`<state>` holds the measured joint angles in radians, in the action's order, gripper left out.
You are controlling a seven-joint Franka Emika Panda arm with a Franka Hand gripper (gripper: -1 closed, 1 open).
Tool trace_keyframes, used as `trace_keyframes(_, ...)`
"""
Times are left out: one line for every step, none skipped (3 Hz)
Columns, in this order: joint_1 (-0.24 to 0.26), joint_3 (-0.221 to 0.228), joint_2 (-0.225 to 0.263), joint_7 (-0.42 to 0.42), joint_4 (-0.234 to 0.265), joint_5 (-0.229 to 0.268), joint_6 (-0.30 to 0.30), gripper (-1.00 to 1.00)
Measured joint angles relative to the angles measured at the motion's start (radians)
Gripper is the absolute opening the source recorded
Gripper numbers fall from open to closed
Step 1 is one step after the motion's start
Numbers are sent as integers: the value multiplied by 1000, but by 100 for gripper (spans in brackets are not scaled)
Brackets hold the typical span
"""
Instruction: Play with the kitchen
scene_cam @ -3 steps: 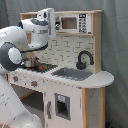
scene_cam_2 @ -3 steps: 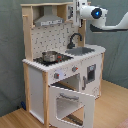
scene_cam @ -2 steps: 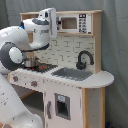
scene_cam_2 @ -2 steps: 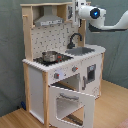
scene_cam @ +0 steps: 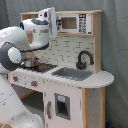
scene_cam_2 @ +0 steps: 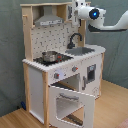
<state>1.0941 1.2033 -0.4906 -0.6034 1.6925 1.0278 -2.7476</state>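
The kitchen [scene_cam_2: 60, 70] stands on a wooden floor [scene_cam_2: 112, 107] against a grey curtain [scene_cam_2: 10, 60], and I place everything else against it. It is a stiff cabinet of white panels and pale wood, too bulky to lift whole. Only its moving parts can be handled. Along its top run the grey hood [scene_cam_2: 48, 19] and, seen in the first exterior view, a microwave panel [scene_cam: 75, 23]. The arm [scene_cam: 17, 42] reaches up to this top shelf level, with the gripper [scene_cam: 50, 22] just in front of the shelf; whether its jaws are apart or together I cannot tell.

Low on the front, the oven door [scene_cam_2: 70, 102] hangs open, hinged at its left edge. It is probably light, and best pushed at its free side edge. On the counter lie the sink [scene_cam: 72, 73] with the black faucet [scene_cam: 84, 59] behind it. On the stovetop beside them sits a small shiny pot [scene_cam_2: 50, 56], likely light and slippery, so grip its rim.
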Motion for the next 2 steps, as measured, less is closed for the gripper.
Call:
trace_keyframes(-36, -3, -14, 0, 10, 0, 86, 100)
trace_keyframes(-122, -41, -34, 8, 13, 0, 139, 100)
